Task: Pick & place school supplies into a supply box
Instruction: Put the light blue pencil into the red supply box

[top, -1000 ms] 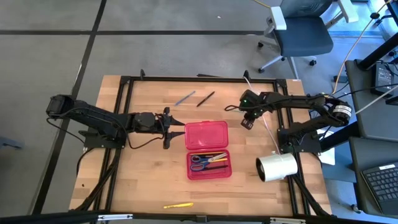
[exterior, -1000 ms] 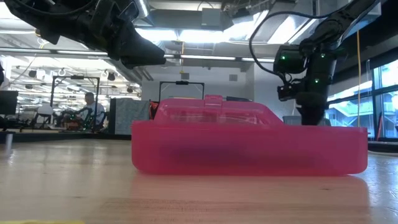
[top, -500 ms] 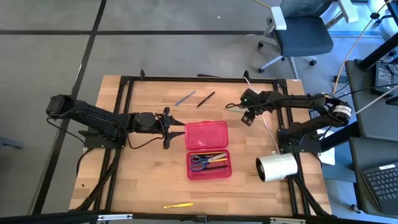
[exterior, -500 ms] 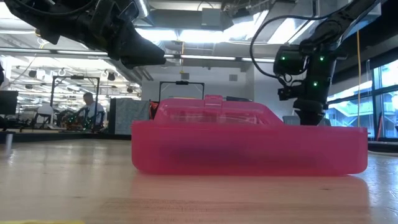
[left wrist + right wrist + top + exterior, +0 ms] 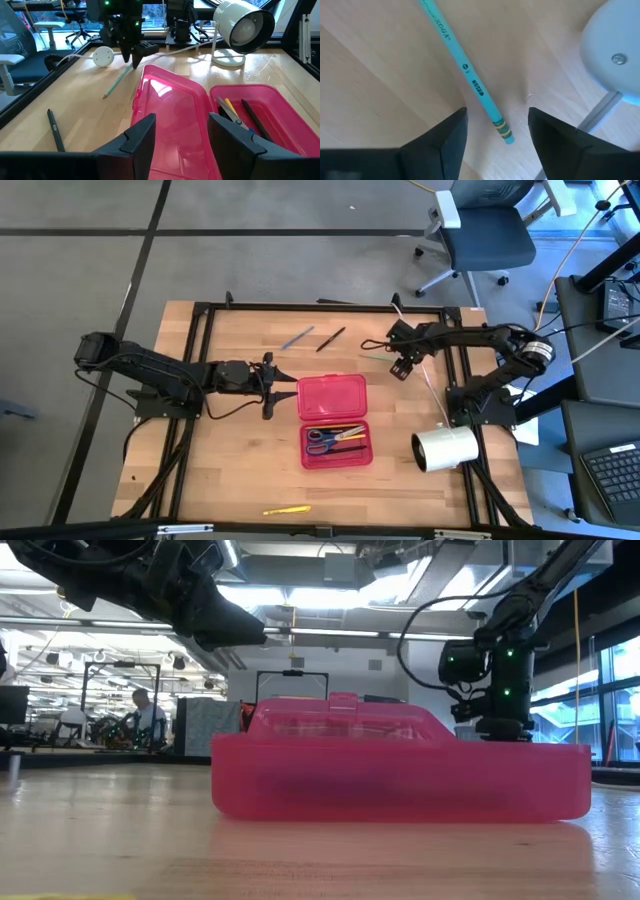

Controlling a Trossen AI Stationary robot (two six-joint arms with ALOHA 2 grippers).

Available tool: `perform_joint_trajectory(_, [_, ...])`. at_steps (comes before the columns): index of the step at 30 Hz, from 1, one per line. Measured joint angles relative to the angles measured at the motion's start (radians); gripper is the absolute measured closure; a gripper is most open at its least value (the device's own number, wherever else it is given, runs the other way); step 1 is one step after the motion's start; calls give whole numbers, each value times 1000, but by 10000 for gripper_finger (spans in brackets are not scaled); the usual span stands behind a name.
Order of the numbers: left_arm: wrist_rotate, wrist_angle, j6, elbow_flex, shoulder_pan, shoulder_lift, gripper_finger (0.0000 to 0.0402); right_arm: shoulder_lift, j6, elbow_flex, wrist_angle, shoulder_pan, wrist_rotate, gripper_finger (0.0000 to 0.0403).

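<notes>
Two of my views leave gaps: from table height the supply box (image 5: 400, 775) blocks the tabletop behind it, so my right gripper (image 5: 492, 730) is cut off at its fingertips there, and my right wrist camera catches only part of the green pencil (image 5: 465, 67), which runs out of frame. From above that pencil is barely a faint line at the box's 1 o'clock. My right gripper (image 5: 398, 367) has dropped closer to the table since a second ago and its wrist has turned; its fingers (image 5: 437, 137) stand apart on either side of the pencil's eraser end, holding nothing. A white disc (image 5: 615, 55) lies just beside. My left gripper (image 5: 268, 386) waits at the box's 9 o'clock, fingers (image 5: 135, 137) parted and empty. Scissors (image 5: 322, 439) and pens already lie inside the open box (image 5: 336, 421). A yellow pencil (image 5: 286, 509) lies at its 7 o'clock, two pens (image 5: 314, 338) near 11.
</notes>
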Motion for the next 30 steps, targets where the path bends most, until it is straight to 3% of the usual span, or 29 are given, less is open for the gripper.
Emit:
perform_joint_trajectory(14, [0,0,-2,0,0,0,234,20,80,2,-43,8,-95,278])
perform_joint_trajectory(30, [0,0,-2,0,0,0,234,20,134,-1,-77,207,-91,286])
